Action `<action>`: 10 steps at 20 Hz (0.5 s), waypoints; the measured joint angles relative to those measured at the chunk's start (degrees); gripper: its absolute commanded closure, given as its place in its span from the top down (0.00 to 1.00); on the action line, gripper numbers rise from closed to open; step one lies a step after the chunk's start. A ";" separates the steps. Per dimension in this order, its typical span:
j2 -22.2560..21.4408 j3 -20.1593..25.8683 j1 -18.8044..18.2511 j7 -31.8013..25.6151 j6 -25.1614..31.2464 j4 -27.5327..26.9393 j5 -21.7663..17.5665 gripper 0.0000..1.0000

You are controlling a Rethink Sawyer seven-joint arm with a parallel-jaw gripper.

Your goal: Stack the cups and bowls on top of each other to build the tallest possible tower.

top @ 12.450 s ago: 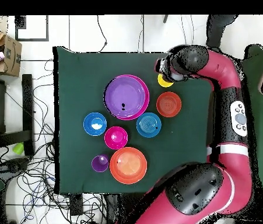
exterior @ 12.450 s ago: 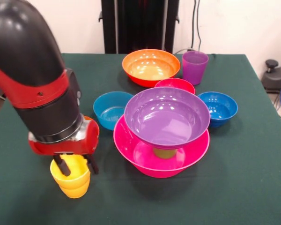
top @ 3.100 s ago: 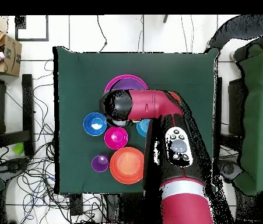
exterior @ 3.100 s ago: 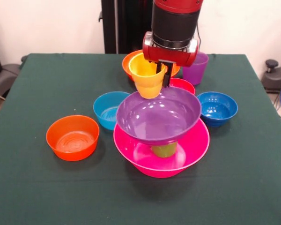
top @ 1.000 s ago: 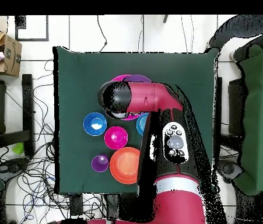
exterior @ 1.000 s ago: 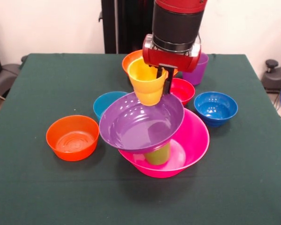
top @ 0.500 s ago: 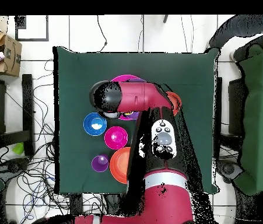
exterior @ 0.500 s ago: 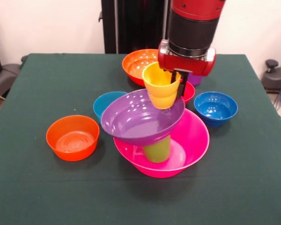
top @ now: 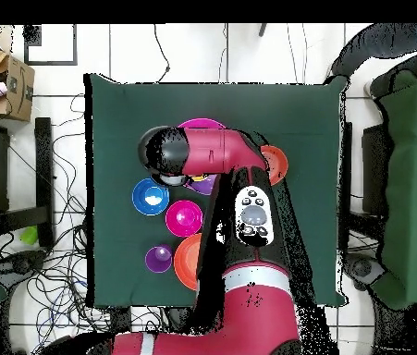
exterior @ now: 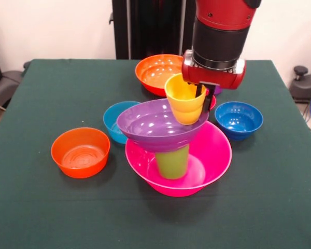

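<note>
at mid-table the tower (exterior: 173, 150) stands as pink bowl (exterior: 217, 155), green cup (exterior: 172, 162) upright inside it, purple bowl (exterior: 150, 127) perched on that cup and tilted. gripper (exterior: 199, 98) is clamped on the yellow cup (exterior: 185, 101), one finger inside the rim, the cup's base at the purple bowl's far-right edge. judgement: light, stiff, glossy plastic, prone to slide; rim grip is sound, but the tilted bowl may tip under an off-centre load.
</note>
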 measured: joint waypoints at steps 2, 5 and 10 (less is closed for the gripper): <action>0.06 -0.20 0.00 0.00 0.00 -0.58 0.30 0.00; 0.04 -0.34 0.00 0.00 0.00 -0.85 0.38 0.00; 0.02 -0.73 0.01 0.00 0.01 -2.12 0.38 0.00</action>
